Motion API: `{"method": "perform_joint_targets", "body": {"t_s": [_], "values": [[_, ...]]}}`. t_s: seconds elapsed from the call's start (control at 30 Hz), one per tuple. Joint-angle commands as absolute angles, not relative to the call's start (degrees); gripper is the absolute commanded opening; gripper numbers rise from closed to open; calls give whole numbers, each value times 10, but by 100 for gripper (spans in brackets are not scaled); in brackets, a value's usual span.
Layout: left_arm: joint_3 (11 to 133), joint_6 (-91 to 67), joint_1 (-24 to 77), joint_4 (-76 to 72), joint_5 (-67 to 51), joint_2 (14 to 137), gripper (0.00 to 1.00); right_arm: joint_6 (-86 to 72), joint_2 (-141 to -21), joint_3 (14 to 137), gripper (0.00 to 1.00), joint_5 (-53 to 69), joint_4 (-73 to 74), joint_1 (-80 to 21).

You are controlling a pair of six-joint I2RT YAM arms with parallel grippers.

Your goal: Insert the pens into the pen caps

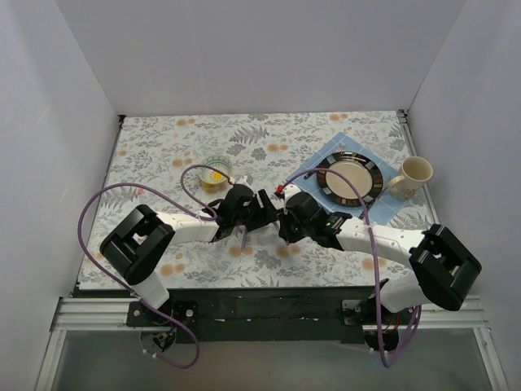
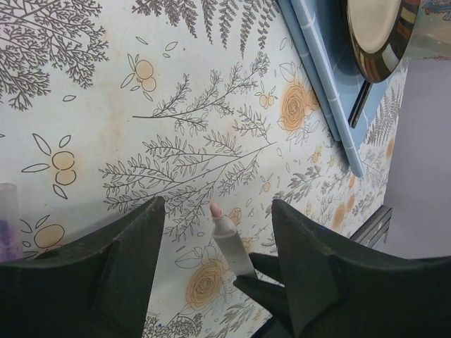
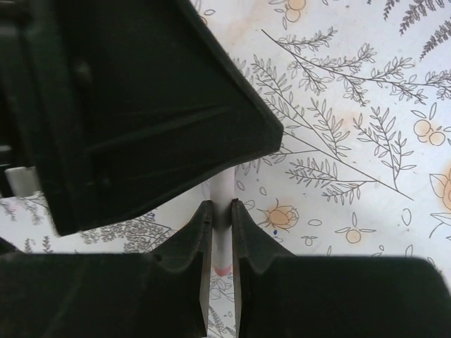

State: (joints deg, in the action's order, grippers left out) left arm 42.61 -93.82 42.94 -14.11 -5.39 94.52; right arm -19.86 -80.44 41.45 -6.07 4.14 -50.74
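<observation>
My right gripper (image 3: 222, 205) is shut on a slim white pen (image 3: 224, 189). The pen's red end (image 3: 223, 270) sits low between the fingers. In the left wrist view the same pen (image 2: 232, 246) points its pinkish tip up between my left gripper's (image 2: 218, 203) open fingers and touches neither. In the top view the left gripper (image 1: 264, 204) and right gripper (image 1: 286, 213) meet at mid-table, with a small red piece (image 1: 279, 191) just above them. A purple-grey pen (image 1: 242, 237) lies under the left wrist. A translucent tube with purple (image 2: 7, 225) shows at the left edge. I see no separate cap clearly.
A small glass bowl (image 1: 216, 171) with something yellow-orange stands behind the left gripper. A dark-rimmed plate (image 1: 350, 179) on a blue mat (image 1: 319, 167) and a cream mug (image 1: 413, 175) are at the back right. White walls enclose the floral table (image 1: 163, 155).
</observation>
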Motion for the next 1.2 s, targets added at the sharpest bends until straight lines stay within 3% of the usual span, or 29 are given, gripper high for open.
{"method": "perform_joint_targets", "body": {"t_s": [0.0, 0.07, 0.17, 0.2, 0.33, 0.43, 0.53, 0.6, 0.7, 0.73, 0.8, 0.83, 0.87, 0.9, 1.0, 1.17], "values": [[440, -933, 432, -154, -60, 941, 57, -228, -778, 425, 1, -73, -10, -526], [440, -933, 432, -158, -67, 940, 49, -231, -778, 424, 1, -74, -17, -529], [441, -929, 432, -169, -90, 937, 23, -232, -787, 432, 1, -65, -15, -533], [442, -928, 432, -172, -106, 935, 3, -228, -790, 436, 1, -55, -11, -533], [433, -917, 432, -173, -128, 906, 0, -207, -775, 422, 36, -8, -15, -533], [427, -909, 432, -177, -147, 889, 0, -208, -756, 400, 45, 13, -31, -533], [425, -909, 432, -177, -159, 875, 0, -211, -759, 401, 47, 15, -31, -532], [423, -909, 432, -179, -164, 865, 0, -211, -770, 410, 46, 22, -24, -533], [421, -905, 432, -177, -168, 856, 0, -210, -780, 412, 29, 34, -24, -533], [421, -904, 432, -173, -166, 854, 0, -213, -780, 410, 16, 38, -27, -533], [424, -898, 432, -151, -148, 842, 0, -215, -774, 397, 1, 44, -34, -533], [425, -890, 432, -143, -139, 839, 3, -216, -771, 392, 1, 47, -46, -533], [427, -883, 432, -135, -127, 833, 28, -219, -766, 387, 1, 53, -53, -533], [439, -875, 432, -114, -118, 824, 42, -221, -756, 384, 1, 54, -57, -533], [475, -825, 432, -26, -64, 809, 64, -235, -733, 375, 1, 48, -68, -533], [622, -696, 413, 187, 101, 794, 71, -243, -703, 368, 1, 31, -64, -533]]}}
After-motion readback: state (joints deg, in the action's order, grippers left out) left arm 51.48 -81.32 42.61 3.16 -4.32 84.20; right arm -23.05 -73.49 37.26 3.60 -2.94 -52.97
